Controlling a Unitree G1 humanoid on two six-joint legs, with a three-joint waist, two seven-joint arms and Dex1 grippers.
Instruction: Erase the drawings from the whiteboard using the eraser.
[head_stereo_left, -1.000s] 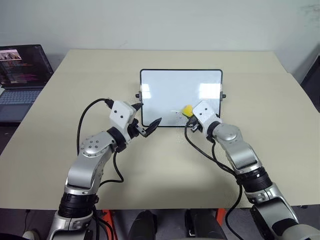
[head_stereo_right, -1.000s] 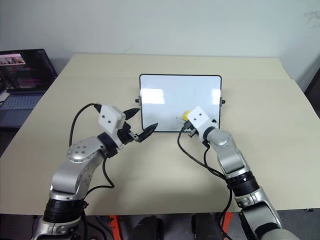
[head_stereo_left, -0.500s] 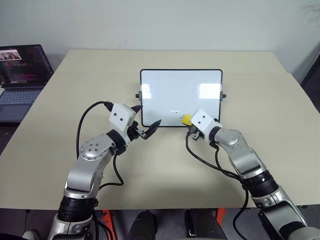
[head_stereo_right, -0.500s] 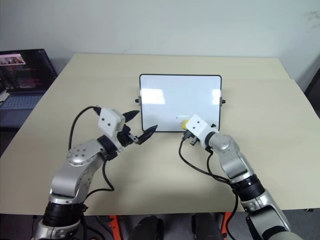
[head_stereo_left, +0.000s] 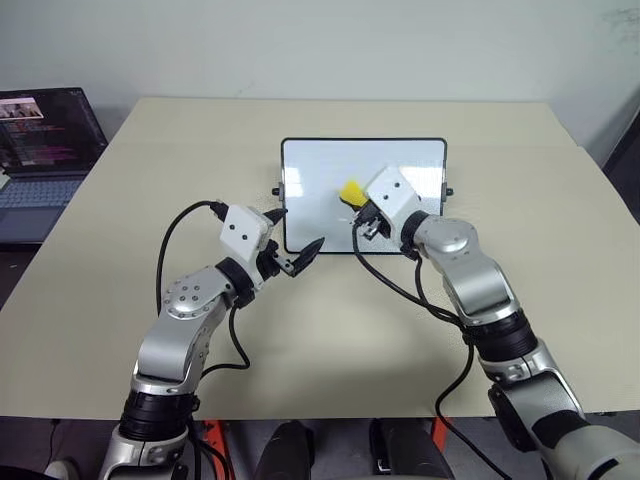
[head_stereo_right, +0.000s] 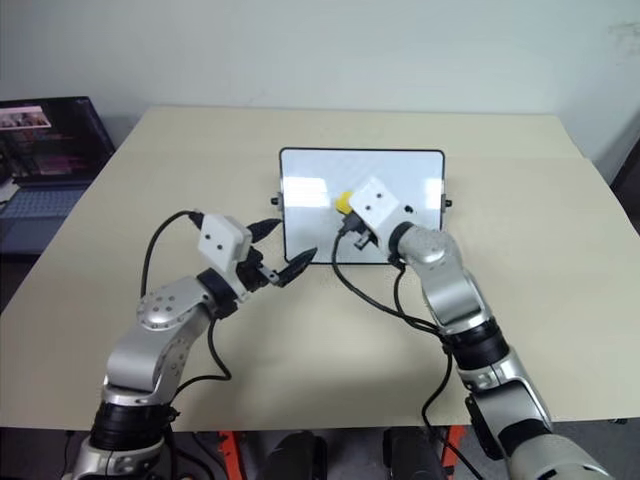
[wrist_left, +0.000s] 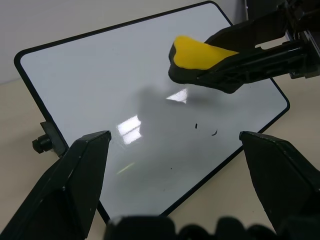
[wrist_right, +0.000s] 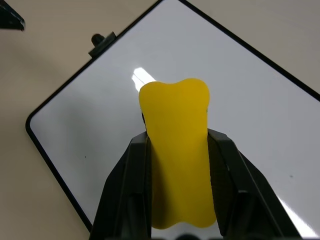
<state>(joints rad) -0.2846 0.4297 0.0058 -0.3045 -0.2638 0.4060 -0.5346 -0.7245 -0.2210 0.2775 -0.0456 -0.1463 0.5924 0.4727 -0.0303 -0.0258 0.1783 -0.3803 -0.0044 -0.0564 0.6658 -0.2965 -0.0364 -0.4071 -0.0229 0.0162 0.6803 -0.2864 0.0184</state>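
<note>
The whiteboard (head_stereo_left: 320, 180) stands propped in the middle of the table, glossy white with a thin black frame. My right gripper (head_stereo_left: 358, 200) is shut on the yellow eraser (head_stereo_left: 351, 190) and holds it over the board's middle, just off the surface, casting a shadow below. In the right wrist view the eraser (wrist_right: 176, 165) sits squeezed between the two black fingers (wrist_right: 131, 180). Faint remains of the drawings (wrist_left: 196, 126) show as tiny black marks on the board's lower part. By the board's lower left corner my left gripper (head_stereo_left: 293, 232) stands open and empty.
An open laptop (head_stereo_left: 45, 150) sits at the table's left edge. Black cables (head_stereo_left: 400, 290) loop from both wrists above the cream table (head_stereo_left: 330, 330) in front of the board. A small black knob (head_stereo_left: 276, 192) sticks out at the board's left side.
My right gripper carried the eraser from the board's lower edge up and to the left, to the board's middle. The left arm has kept still.
</note>
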